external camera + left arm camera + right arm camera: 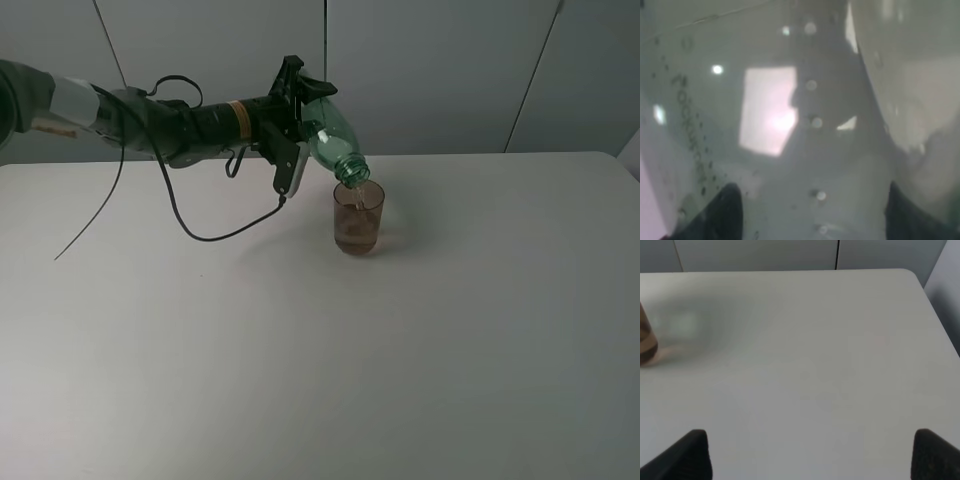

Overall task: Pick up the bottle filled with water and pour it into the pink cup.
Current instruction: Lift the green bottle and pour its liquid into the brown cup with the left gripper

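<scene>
Pouring stage: your left claw [305, 108] is clamped on the bottle [335, 142], which is tilted mouth-down over the pink cup [358, 220] on the surface [300, 350]. Tip too fast and the stream overshoots the rim, or the neck nudges the cup over. Right claw [810, 455] gapes, empty.

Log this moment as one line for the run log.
phase: pouring | left gripper: shut on bottle, tilted, mouth over pink cup | right gripper: open, above table

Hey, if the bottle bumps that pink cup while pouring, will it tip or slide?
Probably slides rather than tips: the pink cup is short, and water in its bottom weighs it down. Its thin-looking plastic likely flexes if squeezed.
</scene>
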Robot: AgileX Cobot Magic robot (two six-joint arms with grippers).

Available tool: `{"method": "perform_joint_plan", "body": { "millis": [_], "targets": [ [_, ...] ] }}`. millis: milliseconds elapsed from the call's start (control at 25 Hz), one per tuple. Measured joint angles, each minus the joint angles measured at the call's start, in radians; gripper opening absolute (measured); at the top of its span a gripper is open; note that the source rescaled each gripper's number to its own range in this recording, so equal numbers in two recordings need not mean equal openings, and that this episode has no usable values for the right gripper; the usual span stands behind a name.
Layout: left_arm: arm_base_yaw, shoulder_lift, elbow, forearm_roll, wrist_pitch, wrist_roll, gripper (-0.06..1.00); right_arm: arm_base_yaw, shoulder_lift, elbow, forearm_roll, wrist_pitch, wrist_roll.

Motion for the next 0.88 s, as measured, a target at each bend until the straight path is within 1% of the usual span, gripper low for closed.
{"method": "perform_joint_plan", "body": {
  "millis": [280,880],
  "targets": [
    [-0.002,-0.008,-0.007,0.022,0.006,0.002,0.02,0.0,0.0,0.0,0.0,0.0,0.0],
    [-0.003,-0.019,-0.02,0.038,0.008,0.006,0.02,0.0,0.0,0.0,0.0,0.0,0.0]
  ]
}}
